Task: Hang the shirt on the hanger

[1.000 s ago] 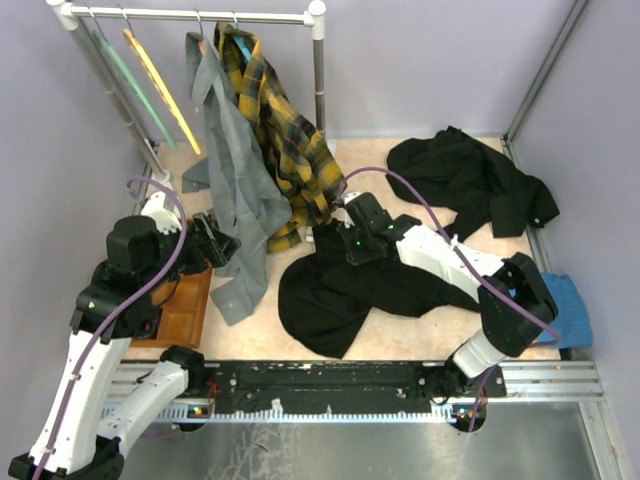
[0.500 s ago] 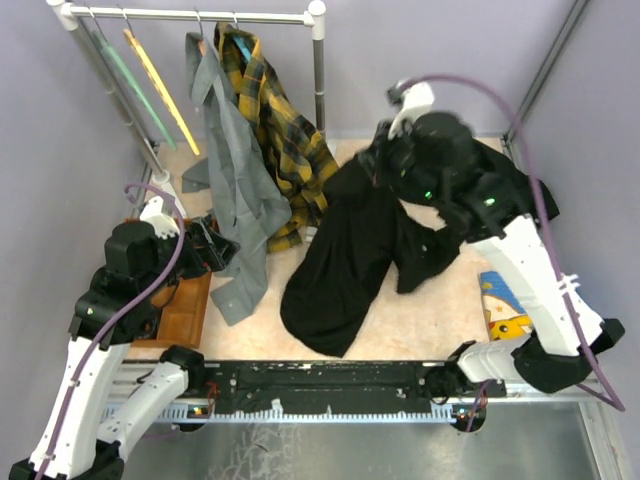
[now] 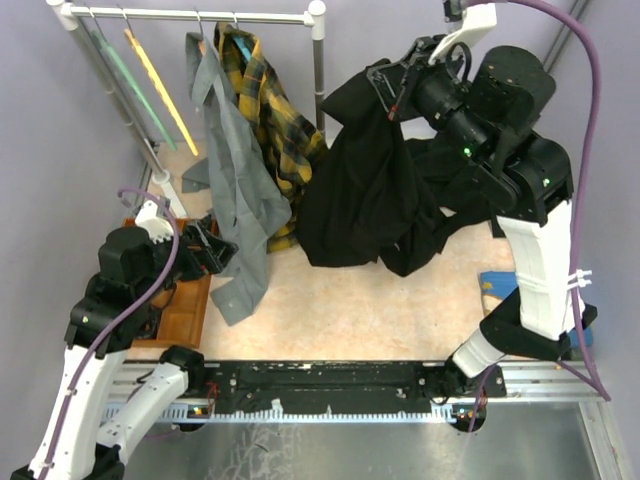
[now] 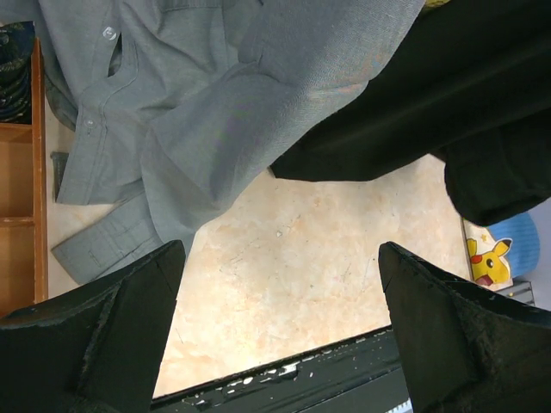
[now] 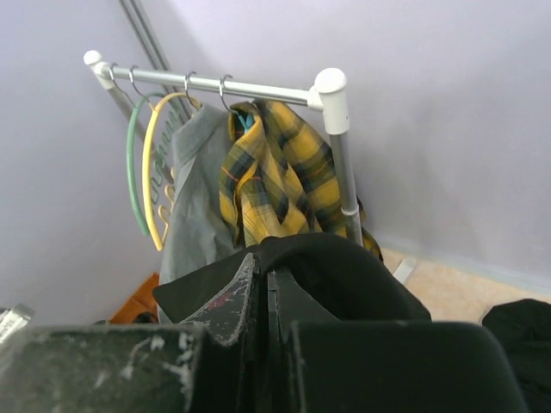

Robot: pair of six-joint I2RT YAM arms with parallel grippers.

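Observation:
My right gripper (image 3: 385, 85) is shut on an edge of the black shirt (image 3: 360, 180) and holds it high, near the right post of the clothes rail. The shirt hangs in folds with its lower end just above the floor. In the right wrist view the fingers (image 5: 265, 258) are pressed together on black fabric (image 5: 344, 267). The yellow hanger (image 3: 165, 95) hangs bare at the left end of the rail, also seen in the right wrist view (image 5: 148, 172). My left gripper (image 3: 222, 245) is open and empty, low at the left, beside the grey shirt.
A pale green hanger (image 3: 125, 85), a grey shirt (image 3: 235, 200) and a yellow-black plaid shirt (image 3: 275, 130) hang on the rail (image 3: 200, 15). A wooden tray (image 3: 185, 305) lies at the left. A blue cloth (image 3: 500, 285) and another black garment (image 5: 521, 323) lie at the right.
My right arm has lifted the black shirt off the floor, up and back towards the rail's right post. The left arm has barely moved.

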